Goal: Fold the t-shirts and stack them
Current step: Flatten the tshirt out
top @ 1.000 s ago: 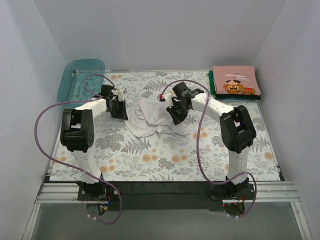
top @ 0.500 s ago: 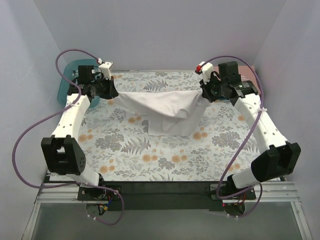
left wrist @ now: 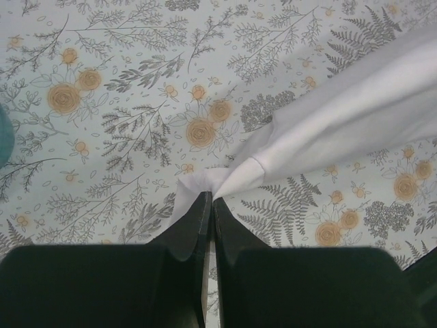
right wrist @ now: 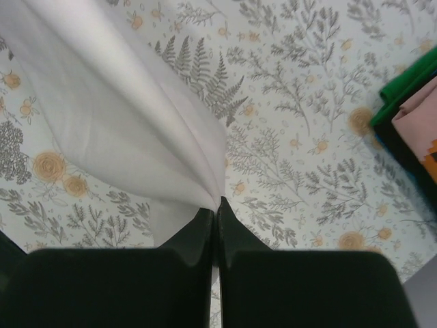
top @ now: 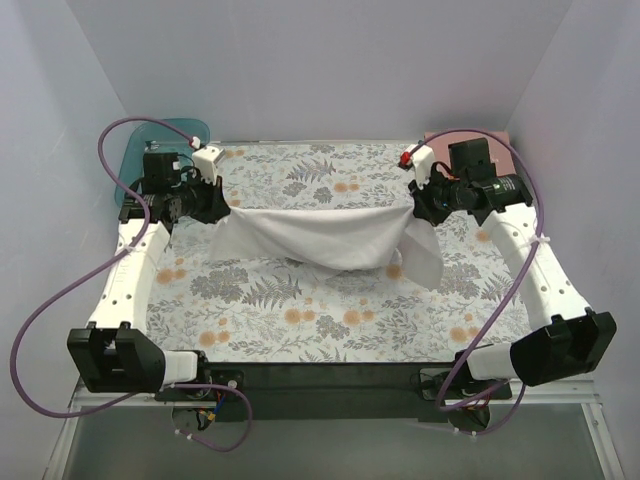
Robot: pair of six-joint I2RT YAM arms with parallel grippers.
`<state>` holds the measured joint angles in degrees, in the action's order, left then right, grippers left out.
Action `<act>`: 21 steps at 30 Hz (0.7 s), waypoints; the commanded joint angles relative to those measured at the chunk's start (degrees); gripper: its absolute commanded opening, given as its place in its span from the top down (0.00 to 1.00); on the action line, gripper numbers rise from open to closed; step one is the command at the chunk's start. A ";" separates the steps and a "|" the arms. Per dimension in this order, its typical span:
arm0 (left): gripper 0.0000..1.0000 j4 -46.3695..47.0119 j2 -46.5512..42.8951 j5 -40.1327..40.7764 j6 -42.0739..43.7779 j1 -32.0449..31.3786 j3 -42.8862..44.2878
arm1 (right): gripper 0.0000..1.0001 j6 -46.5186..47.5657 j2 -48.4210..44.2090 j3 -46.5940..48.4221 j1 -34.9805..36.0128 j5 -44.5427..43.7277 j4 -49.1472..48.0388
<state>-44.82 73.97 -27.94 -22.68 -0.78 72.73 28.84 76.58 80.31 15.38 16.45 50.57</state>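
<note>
The left gripper [left wrist: 210, 199] is pressed together on one corner of the white tee [top: 320, 235]. The right gripper [right wrist: 217, 207] pinches the other corner the same way. The tee hangs between them, spread wide over the middle of the flowery mat [top: 300, 310]. A loose flap droops under the right gripper. A pink tee [right wrist: 423, 130] lies on a green one [right wrist: 410, 78] in the far right corner. A teal tray [top: 135, 165] sits far left.
</note>
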 commanded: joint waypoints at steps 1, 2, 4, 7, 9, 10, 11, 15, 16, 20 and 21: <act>1.00 2.27 4.23 2.89 -1.31 0.60 5.30 | 0.99 1.57 3.57 6.60 -0.35 0.08 -0.91; 1.00 2.54 5.99 3.42 -1.84 0.60 6.19 | 0.99 2.09 7.32 7.22 -0.35 0.08 -0.82; 1.00 2.28 12.64 4.12 -3.33 0.60 9.60 | 0.99 1.75 12.17 9.84 -0.35 0.16 -0.65; 1.00 3.33 20.21 5.52 -5.18 0.60 12.25 | 0.99 -0.36 22.63 13.98 -0.43 2.09 -0.03; 1.00 5.96 24.09 6.84 -6.41 0.60 13.05 | 0.99 -1.76 28.79 20.02 -0.35 3.06 -0.20; 1.00 6.49 25.42 7.29 -6.85 0.60 13.57 | 0.99 -2.29 30.55 20.06 -0.35 2.80 -0.20; 1.00 7.11 26.30 7.64 -7.12 0.60 14.01 | 0.99 -2.82 33.52 23.36 -0.43 2.97 -0.12; 1.00 9.22 30.08 9.66 -8.43 0.60 14.37 | 0.99 -4.58 38.37 28.14 -0.43 1.58 -0.73; 1.00 9.48 30.78 9.92 -8.52 0.60 14.63 | 0.99 -5.19 39.43 28.93 -0.43 0.44 -0.56; 0.95 9.67 33.34 11.68 -9.67 0.60 16.12 | 0.55 -7.22 41.21 29.03 -0.70 -0.19 -0.38; 0.90 9.31 33.08 10.47 -10.02 0.60 16.39 | 0.42 -7.57 40.33 26.67 -1.05 0.60 -0.29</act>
<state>-37.04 108.38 -18.24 -31.11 -0.49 86.04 23.14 119.09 107.13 15.25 16.58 49.63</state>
